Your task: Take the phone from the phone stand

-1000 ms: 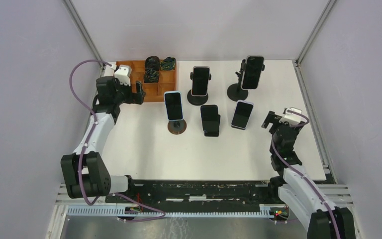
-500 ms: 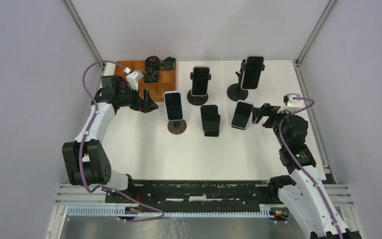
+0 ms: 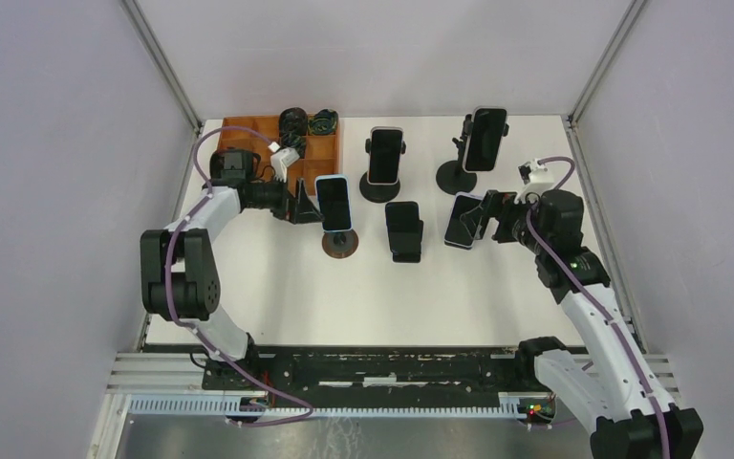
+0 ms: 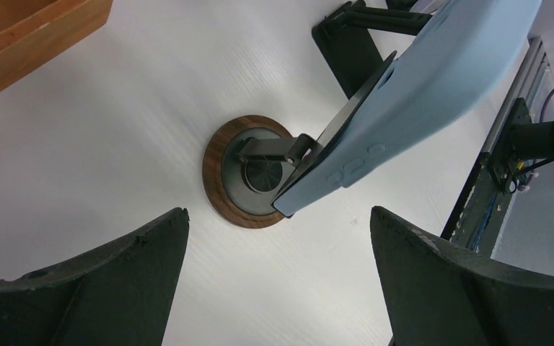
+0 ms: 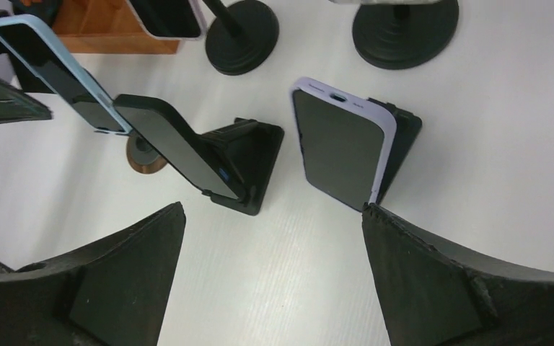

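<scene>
I see my left gripper (image 3: 304,205) spread wide just left of the blue phone (image 3: 334,203); my right gripper (image 3: 489,214), equally wide, sits well right of it.

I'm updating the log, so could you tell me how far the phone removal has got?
Done: nothing; the light-blue phone rests on its round stand and the lavender phone on its black wedge stand. In hand: the left gripper is open beside the light-blue phone, and the right gripper is open facing the lavender one, neither gripping. Left: close and lift a phone clear.
</scene>
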You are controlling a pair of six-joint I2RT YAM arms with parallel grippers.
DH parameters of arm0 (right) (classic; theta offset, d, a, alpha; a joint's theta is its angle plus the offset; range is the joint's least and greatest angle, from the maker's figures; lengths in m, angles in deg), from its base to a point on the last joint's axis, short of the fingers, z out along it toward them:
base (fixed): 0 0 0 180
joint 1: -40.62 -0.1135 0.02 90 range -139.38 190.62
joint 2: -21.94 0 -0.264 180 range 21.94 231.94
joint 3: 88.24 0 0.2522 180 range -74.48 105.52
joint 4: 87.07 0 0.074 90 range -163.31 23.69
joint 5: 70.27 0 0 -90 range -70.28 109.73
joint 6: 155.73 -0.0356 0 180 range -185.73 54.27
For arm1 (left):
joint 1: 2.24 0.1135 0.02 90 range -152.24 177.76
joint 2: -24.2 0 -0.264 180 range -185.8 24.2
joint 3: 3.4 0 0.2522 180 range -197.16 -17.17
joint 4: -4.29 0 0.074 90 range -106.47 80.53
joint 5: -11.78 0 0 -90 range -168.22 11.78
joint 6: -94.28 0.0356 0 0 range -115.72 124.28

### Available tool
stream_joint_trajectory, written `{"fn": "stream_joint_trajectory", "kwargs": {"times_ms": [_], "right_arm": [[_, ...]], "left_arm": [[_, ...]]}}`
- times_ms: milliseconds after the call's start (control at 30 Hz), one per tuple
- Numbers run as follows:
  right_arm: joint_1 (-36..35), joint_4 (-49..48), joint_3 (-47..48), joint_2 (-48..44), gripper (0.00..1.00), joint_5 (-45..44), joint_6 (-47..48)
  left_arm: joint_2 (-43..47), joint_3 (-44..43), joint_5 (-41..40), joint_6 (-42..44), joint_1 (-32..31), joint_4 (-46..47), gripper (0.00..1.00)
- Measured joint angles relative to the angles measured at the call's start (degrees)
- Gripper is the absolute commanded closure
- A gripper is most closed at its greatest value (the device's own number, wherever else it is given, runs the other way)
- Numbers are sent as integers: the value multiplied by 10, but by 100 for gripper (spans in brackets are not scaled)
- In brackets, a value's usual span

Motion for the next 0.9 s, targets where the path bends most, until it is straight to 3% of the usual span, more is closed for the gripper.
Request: {"fn": "stream_joint_trajectory", "kwargs": {"times_ms": [233,433,533,633,767,900], "right_arm": [[-2,-3,22,-6,2,76,14],[-50,-16,23,25,8,110,15],[-86,-16,31,45,10,115,16],[-115,-17,44,61,13,118,16],[-136,-32,48,72,14,126,15],[-153,-50,48,81,14,134,9]], "left_arm": [[-28,-15,22,0,-24,18,2],[-52,-31,43,10,-33,25,13],[-66,-36,53,16,-33,28,26],[-73,-39,63,27,-36,23,47],[-88,-64,80,54,-41,3,59],[-95,-76,94,77,-49,-17,82]]}}
